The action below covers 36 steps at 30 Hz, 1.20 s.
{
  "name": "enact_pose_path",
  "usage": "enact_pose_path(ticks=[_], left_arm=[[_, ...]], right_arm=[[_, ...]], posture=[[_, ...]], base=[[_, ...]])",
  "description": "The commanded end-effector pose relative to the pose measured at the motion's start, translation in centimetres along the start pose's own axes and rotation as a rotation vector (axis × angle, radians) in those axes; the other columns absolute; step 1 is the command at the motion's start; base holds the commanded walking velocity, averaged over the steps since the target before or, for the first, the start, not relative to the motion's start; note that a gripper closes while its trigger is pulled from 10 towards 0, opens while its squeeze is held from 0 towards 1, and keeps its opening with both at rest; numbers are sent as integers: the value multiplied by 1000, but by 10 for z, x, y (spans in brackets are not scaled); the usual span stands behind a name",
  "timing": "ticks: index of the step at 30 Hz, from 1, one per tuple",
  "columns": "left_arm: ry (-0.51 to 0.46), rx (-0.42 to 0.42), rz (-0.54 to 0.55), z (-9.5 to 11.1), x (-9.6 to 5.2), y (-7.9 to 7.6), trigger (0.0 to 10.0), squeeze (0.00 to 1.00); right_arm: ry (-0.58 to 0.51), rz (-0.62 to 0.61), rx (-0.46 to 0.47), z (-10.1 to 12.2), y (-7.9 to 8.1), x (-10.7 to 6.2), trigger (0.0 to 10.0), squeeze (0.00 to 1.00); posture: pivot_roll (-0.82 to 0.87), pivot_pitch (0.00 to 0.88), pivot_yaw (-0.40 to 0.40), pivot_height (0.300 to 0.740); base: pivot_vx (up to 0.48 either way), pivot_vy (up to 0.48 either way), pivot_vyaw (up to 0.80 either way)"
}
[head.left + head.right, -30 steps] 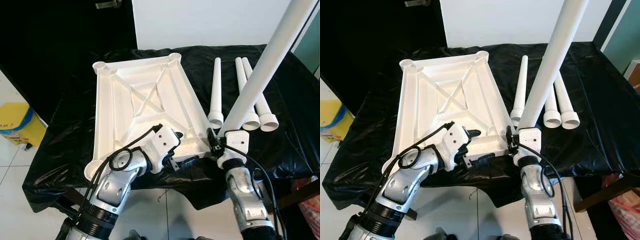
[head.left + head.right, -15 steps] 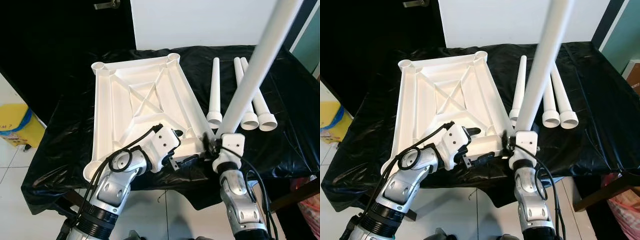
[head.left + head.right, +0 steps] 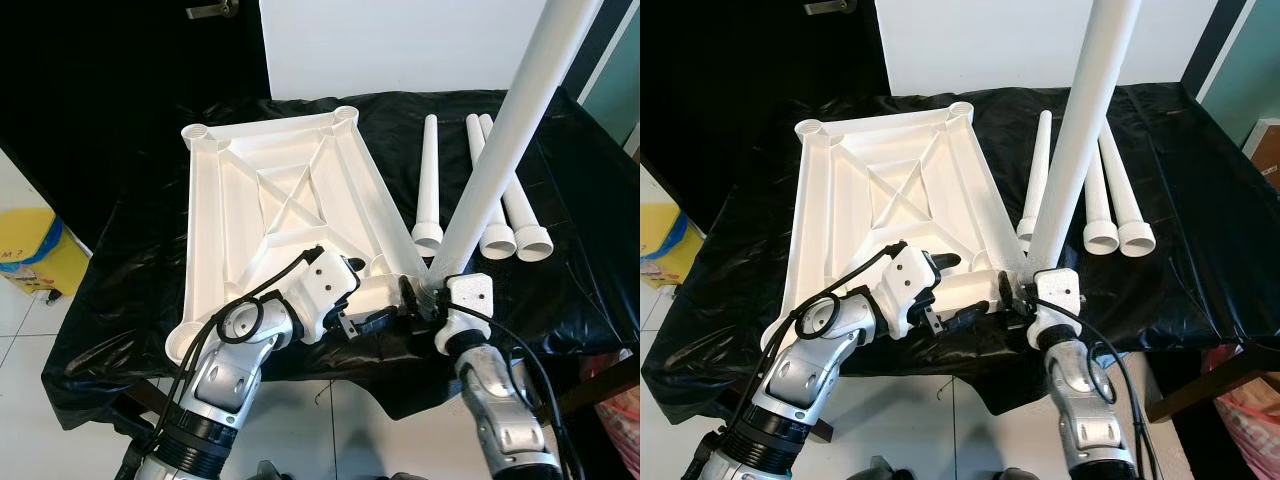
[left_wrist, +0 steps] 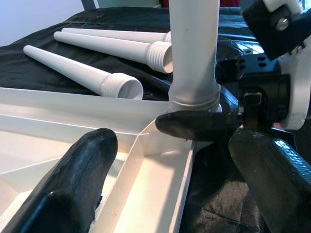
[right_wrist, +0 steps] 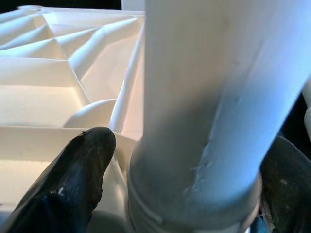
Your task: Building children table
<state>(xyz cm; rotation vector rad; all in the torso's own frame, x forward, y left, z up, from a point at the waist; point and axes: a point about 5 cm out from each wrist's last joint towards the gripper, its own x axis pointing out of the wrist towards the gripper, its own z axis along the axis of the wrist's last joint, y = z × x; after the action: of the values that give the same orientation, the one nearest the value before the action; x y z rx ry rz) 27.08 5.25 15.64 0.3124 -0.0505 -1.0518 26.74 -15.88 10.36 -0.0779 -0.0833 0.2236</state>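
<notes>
White plastic leg (image 3: 500,150), clamped low in the right pincer (image 3: 432,298), stands at the upturned table panel's (image 3: 270,210) five-o'clock corner socket; left pincer (image 3: 385,300), fingers apart, hovers at that rim. Light, rigid and smooth, the leg likely handles best gripped near its threaded base.

White plastic tabletop (image 3: 270,200) with a crossed rib pattern, lying on a glossy black cloth (image 3: 150,290). White table legs (image 3: 430,185). Silver arms with black fingers (image 4: 77,179). A yellow bin (image 3: 30,250), possibly blue-banded, on pale floor tiles (image 3: 20,330).
</notes>
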Motion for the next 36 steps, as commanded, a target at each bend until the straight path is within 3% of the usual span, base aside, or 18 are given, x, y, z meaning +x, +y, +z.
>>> enact_pose_path(ticks=[1, 2, 15, 16, 18, 19, 26, 27, 28, 29, 30, 36], left_arm=[[16, -11, 80, -5, -1, 3, 10000, 0], [14, -14, 65, -5, 0, 1, 10000, 0], [14, -59, -11, -5, 1, -4, 10000, 0], [14, -56, -11, -5, 0, -3, 10000, 0], [14, -54, -11, -4, 0, -3, 10000, 0], [15, -53, -8, -4, 0, -3, 10000, 0], [21, -54, -1, -5, -3, -2, 10000, 0], [22, -54, -1, -6, -3, -2, 10000, 0], [23, -54, -2, -6, -2, -2, 10000, 0], [23, -54, -2, -6, -2, -2, 10000, 0], [23, -54, -3, -6, -2, -2, 10000, 0], [24, -52, -1, -7, -1, -2, 10000, 0]], right_arm=[[-23, 54, -2, 4, -1, 2, 10000, 0], [-37, 105, -33, 8, -8, 6, 10000, 0], [-33, 295, -86, 14, -19, 28, 10000, 0], [-25, 295, -88, 13, -20, 30, 2824, 0], [-21, 295, -87, 11, -21, 30, 2824, 0], [-14, 297, -89, 9, -22, 30, 0, 0], [13, 290, -83, 1, -27, 25, 0, 0], [20, 283, -76, -1, -28, 24, 627, 0], [25, 275, -72, -3, -28, 24, 8235, 0], [25, 275, -72, -3, -28, 24, 8235, 0], [29, 266, -63, -5, -28, 23, 10000, 0], [29, 218, -33, -9, -24, 23, 10000, 0]], posture=[[-25, 29, 29, 740], [-27, 25, 28, 740], [-20, 8, 31, 740], [-15, 7, 30, 740], [-15, 7, 30, 740], [-11, 6, 27, 740], [-10, 4, 28, 740], [-10, 4, 28, 740], [-12, 3, 29, 740], [-12, 3, 29, 740], [-15, 3, 30, 740], [-19, 5, 31, 740]], base=[[0, 0, 0], [0, 0, 0], [0, 0, 0], [0, 0, 0], [0, 0, 0], [0, 0, 0], [0, 0, 0], [0, 0, 0], [0, 0, 0], [0, 0, 0], [0, 0, 0], [0, 0, 0]])
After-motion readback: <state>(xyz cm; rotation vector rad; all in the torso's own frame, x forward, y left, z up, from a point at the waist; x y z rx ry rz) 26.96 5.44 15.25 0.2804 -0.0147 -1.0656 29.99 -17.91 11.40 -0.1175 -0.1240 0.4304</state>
